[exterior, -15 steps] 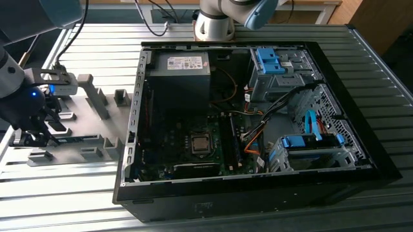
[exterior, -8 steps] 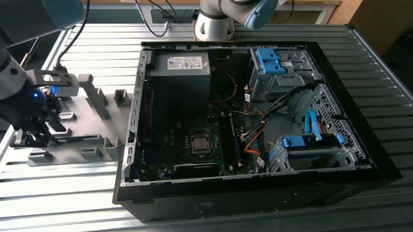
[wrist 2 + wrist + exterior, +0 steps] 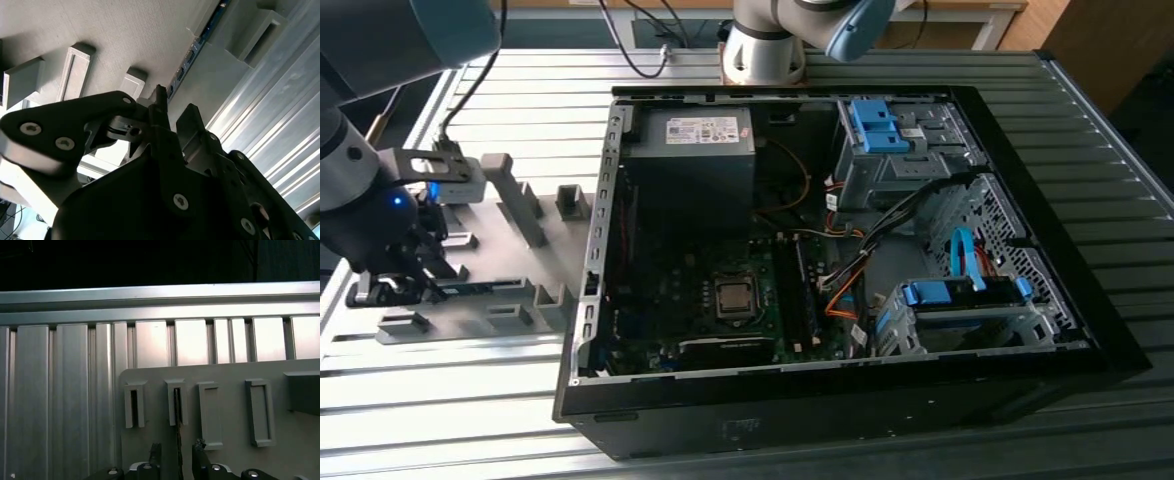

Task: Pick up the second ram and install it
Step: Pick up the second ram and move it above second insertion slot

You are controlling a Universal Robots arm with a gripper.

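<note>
The second ram (image 3: pixel 177 407) stands on edge in a slot of the grey fixture plate (image 3: pixel 230 372), a thin dark stick seen edge-on. Its blue-green edge (image 3: pixel 192 50) runs along the plate in the second wrist view. My gripper (image 3: pixel 177 454) is low over the plate with one finger on each side of the stick and a small gap on both sides, so it is open around the ram. The two dark fingertips (image 3: pixel 188 116) show close by the stick's near end. In the exterior view the gripper (image 3: pixel 398 288) hangs over the fixture plate (image 3: pixel 520 250), at the exterior view's left of the computer case.
The open black computer case (image 3: pixel 841 350) lies on the ribbed aluminium table (image 3: pixel 454 400), with the motherboard's processor socket (image 3: pixel 734 298), memory slots (image 3: pixel 797 295), loose cables and blue drive-bay latches (image 3: pixel 874 125) inside. Several grey holders (image 3: pixel 520 200) rise from the fixture plate.
</note>
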